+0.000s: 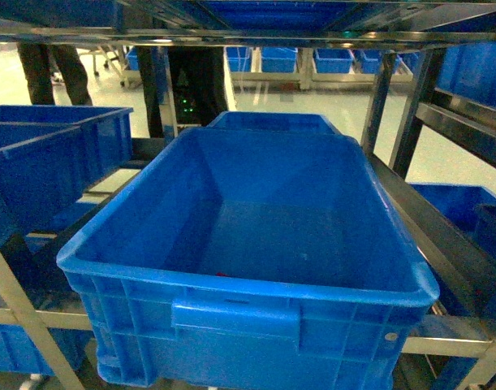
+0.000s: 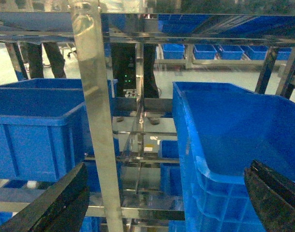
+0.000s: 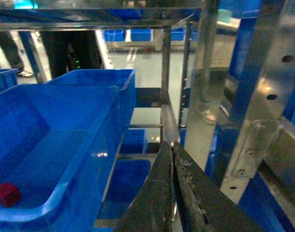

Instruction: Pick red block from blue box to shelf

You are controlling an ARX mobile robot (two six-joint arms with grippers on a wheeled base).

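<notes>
Two end effectors, left (image 2: pixel 161 203) spread wide, right (image 3: pixel 173 193) pinched empty; one red block (image 3: pixel 6 193) in one blue box (image 1: pixel 231 284).

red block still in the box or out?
In. The small red plastic block lies on the floor of the wide blue plastic box; neither hand holds it.

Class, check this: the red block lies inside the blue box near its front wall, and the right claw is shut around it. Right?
Not quite. The red block lies inside the blue box, but the right claw is shut on nothing, outside the box beside the shelf. The right wrist view shows this.
</notes>
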